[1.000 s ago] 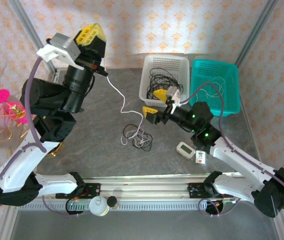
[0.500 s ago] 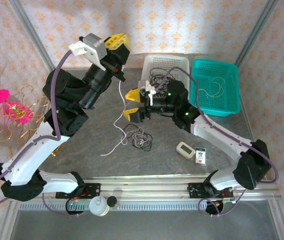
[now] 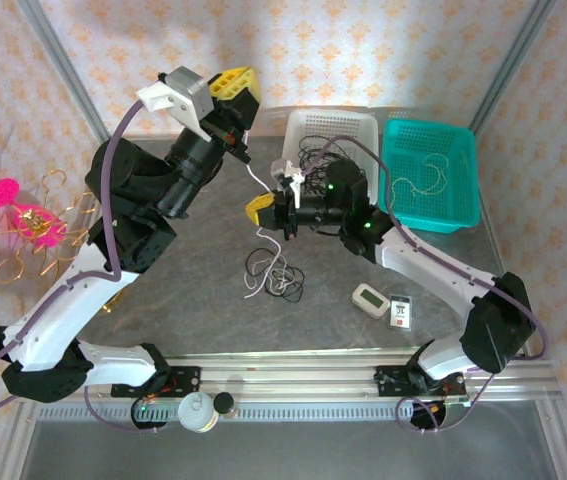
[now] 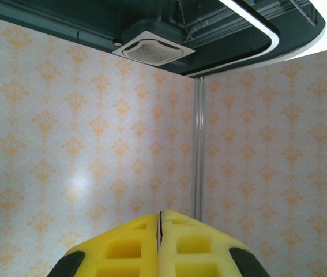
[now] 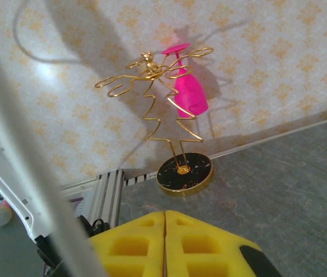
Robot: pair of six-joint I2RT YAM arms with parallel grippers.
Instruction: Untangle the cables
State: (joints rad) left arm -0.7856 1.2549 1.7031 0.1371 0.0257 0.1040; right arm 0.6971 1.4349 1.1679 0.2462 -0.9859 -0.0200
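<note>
In the top external view the task is judged to be partly done. A tangle (image 3: 275, 272) of black and white cables is left on the counter (image 3: 188, 300) between the arms; more black cables (image 3: 323, 152) are heaped in the white basket (image 3: 335, 116); a white cord (image 3: 415, 185) is laid in the teal basket (image 3: 466, 170). One white cable (image 3: 252, 176) is seen drawn up out of the tangle, past the right tool (image 3: 256, 210), toward the raised left arm; this strand is judged to be mid-separation, and the black loops are left to be sorted. The left arm is reared high with its wrist turned up, the left tool (image 3: 235, 82) carried above the counter's back; the right arm is stretched leftward, low, in front of the white basket, its tool set at the white cable.

In the left wrist view the yellow fingers (image 4: 123, 245) are pressed together, a thin seam between them; ceiling and wallpaper are seen beyond, so the tool is pointed upward; whether the cable is pinched cannot be told.

In the right wrist view the fingers (image 5: 200, 245) are likewise closed flat; a pale blurred strand (image 5: 30, 156), probably the white cable, is crossed over the left side close to the lens; a grip on it cannot be confirmed; a gold wire stand (image 5: 162, 118) with a pink piece (image 5: 187, 95) is seen beyond.
</note>
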